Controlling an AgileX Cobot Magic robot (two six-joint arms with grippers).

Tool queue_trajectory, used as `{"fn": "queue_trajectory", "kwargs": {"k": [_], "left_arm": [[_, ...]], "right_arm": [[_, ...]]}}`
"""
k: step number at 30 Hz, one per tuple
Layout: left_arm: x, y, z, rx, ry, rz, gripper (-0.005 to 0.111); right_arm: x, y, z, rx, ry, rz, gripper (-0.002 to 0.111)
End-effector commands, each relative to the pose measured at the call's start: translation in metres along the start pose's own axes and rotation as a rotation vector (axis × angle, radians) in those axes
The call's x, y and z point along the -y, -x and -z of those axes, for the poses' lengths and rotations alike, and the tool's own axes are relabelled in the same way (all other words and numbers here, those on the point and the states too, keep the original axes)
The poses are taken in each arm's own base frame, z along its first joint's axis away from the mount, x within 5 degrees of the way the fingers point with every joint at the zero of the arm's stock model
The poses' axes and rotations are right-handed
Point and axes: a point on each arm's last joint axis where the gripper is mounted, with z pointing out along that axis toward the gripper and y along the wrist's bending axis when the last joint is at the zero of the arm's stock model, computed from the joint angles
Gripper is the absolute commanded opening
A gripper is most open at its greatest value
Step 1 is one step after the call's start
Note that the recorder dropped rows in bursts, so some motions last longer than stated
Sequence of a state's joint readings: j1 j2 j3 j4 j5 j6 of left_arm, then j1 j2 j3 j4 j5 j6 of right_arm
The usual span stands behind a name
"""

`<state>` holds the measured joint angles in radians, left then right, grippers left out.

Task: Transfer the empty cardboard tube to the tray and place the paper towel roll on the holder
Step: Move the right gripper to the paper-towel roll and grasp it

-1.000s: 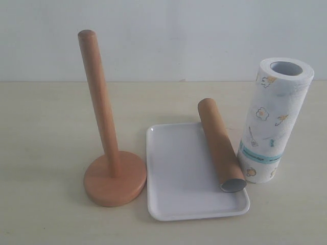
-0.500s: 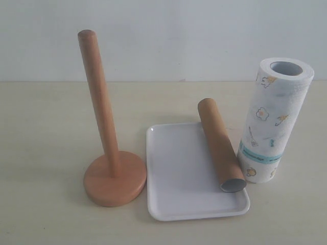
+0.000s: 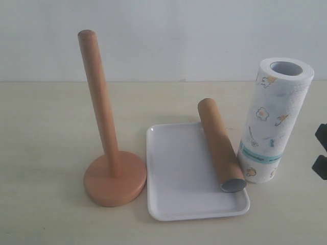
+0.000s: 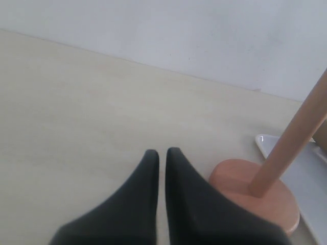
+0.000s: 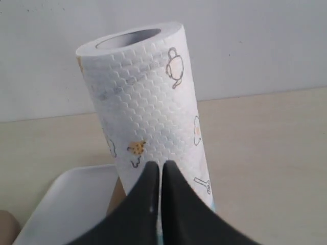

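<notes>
Brown cardboard, the empty cardboard tube (image 3: 219,150) lies in the tray (image 3: 179,173) along its right edge. The paper towel roll (image 3: 271,120) stands upright just off that edge, and the holder (image 3: 104,153) stands by the left edge. The left gripper (image 4: 162,151) and right gripper (image 5: 159,166) are pinched nearly closed, holding nothing.

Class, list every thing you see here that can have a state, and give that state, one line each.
holder: upright, post bare
tray: flat on the table, not empty
cardboard tube: lying on its side in the tray
paper towel roll: standing upright on the table, off the holder
left tool: shut, empty
right tool: shut, empty
</notes>
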<state>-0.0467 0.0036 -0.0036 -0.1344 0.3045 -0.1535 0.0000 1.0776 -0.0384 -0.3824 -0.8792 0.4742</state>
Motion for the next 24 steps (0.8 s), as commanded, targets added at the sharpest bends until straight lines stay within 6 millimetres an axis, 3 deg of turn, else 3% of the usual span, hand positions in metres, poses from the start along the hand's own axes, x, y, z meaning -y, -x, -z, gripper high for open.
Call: {"fn": "queue_trajectory", "kwargs": {"k": [1, 4, 7, 11, 12, 18, 24], "left_arm": [[0.000, 0.000, 0.000, 0.016, -0.002, 0.003, 0.004], [0.000, 0.000, 0.000, 0.016, -0.002, 0.003, 0.004], [0.000, 0.000, 0.000, 0.016, -0.002, 0.003, 0.004], [0.000, 0.000, 0.000, 0.016, -0.002, 0.003, 0.004], [0.000, 0.000, 0.000, 0.016, -0.002, 0.003, 0.004], [0.000, 0.000, 0.000, 0.016, -0.002, 0.003, 0.004], [0.000, 0.000, 0.000, 0.016, -0.002, 0.003, 0.004]], "right_arm": [[-0.003, 0.004, -0.001, 0.037, 0.030, 0.014, 0.001], [-0.005, 0.007, -0.001, 0.071, 0.052, 0.017, 0.006], [-0.004, 0.011, -0.003, 0.079, 0.050, 0.021, 0.029], [-0.006, 0.019, -0.008, 0.101, 0.065, 0.046, 0.098], [-0.006, 0.022, -0.010, 0.103, 0.073, 0.064, 0.105], [-0.011, 0.033, -0.021, 0.069, 0.121, 0.096, 0.102], [-0.005, 0.024, -0.037, 0.005, 0.126, 0.065, 0.102]]}}
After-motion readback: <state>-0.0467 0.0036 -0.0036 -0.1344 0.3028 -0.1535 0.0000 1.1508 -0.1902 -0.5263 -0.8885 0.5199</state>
